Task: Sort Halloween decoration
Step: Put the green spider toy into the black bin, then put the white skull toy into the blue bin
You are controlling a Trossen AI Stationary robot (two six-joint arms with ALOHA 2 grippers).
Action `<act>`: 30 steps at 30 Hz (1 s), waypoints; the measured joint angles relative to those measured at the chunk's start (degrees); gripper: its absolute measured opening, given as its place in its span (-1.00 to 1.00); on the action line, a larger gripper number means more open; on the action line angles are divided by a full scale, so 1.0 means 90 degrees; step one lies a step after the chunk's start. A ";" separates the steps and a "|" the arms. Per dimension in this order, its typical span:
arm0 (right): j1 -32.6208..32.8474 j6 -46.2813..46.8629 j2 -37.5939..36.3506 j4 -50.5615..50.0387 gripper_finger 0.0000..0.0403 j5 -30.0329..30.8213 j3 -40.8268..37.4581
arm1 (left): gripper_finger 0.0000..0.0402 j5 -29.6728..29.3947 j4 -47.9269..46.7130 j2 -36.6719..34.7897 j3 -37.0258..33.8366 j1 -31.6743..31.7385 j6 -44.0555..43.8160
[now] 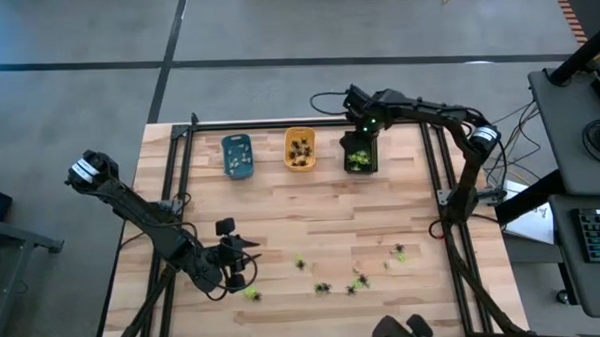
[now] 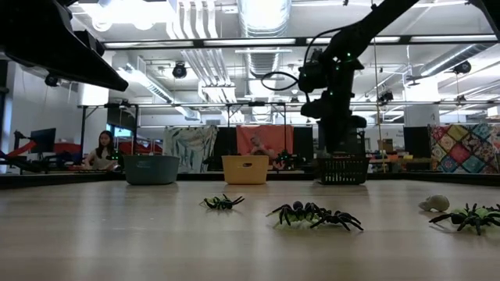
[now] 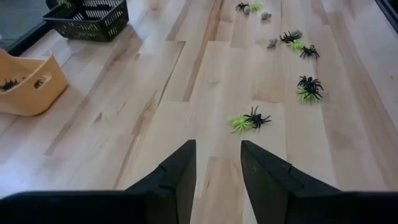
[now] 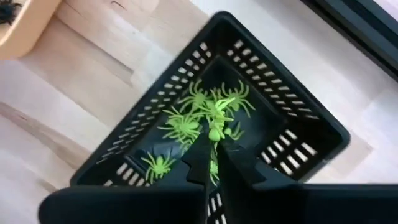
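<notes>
My right gripper (image 4: 215, 142) hangs over the black tray (image 1: 360, 154) at the table's far edge, shut on a yellow-green spider (image 4: 215, 129). Several more yellow-green spiders (image 4: 181, 126) lie on that tray's floor. My left gripper (image 3: 217, 152) is open, well above the near-left part of the table (image 1: 238, 256). Just ahead of it a black and a yellow-green spider (image 3: 249, 119) lie together. More spiders (image 1: 324, 286) are scattered along the near side. Black ones sit in the orange tray (image 1: 299, 148). My right gripper pinches one yellow-green spider (image 4: 216, 132) between its two fingertips, coming from above and pointing down into the black tray. The spider sticks out past the fingertips, lifted clear of those on the tray floor. Which part of it is gripped is hidden by the fingers.
The blue tray (image 1: 238, 156) stands left of the orange one on the far side. Black frame rails (image 1: 175, 183) run along the table's left, right and far edges. Bare wood (image 1: 312, 213) lies between trays and loose spiders. People sit in the room behind (image 2: 103, 148).
</notes>
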 joint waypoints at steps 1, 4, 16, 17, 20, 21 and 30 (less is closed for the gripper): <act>0.0002 0.0000 0.0000 0.0020 -0.89 -0.0020 -0.0002 | -0.46 -0.0016 0.0002 0.0000 0.0000 0.0000 0.0006; 0.0007 0.0013 0.0000 0.0118 -0.78 -0.0043 -0.0005 | -0.46 -0.0048 0.0000 0.0000 0.0000 0.0000 0.0010; 0.0099 0.0041 -0.0118 0.0089 -0.66 0.0224 0.0010 | -0.46 0.0399 -0.0026 0.0002 0.0033 0.0000 -0.0423; 0.0137 0.0041 -0.0193 0.0093 -0.65 0.0222 0.0015 | -0.46 0.0515 -0.0066 0.0002 0.0074 0.0000 -0.0548; 0.0286 0.0046 -0.0455 0.0109 -0.65 0.0227 0.0017 | -0.46 0.0897 -0.0459 0.0002 0.0249 0.0000 -0.1061; 0.0348 0.0049 -0.0548 0.0110 -0.65 0.0236 0.0017 | -0.46 0.1029 -0.0714 0.0002 0.0340 0.0000 -0.1259; 0.1353 0.0163 -0.1443 0.0138 -0.65 0.0262 -0.0037 | -0.51 0.2529 -0.2786 0.0010 0.1093 -0.0004 -0.3407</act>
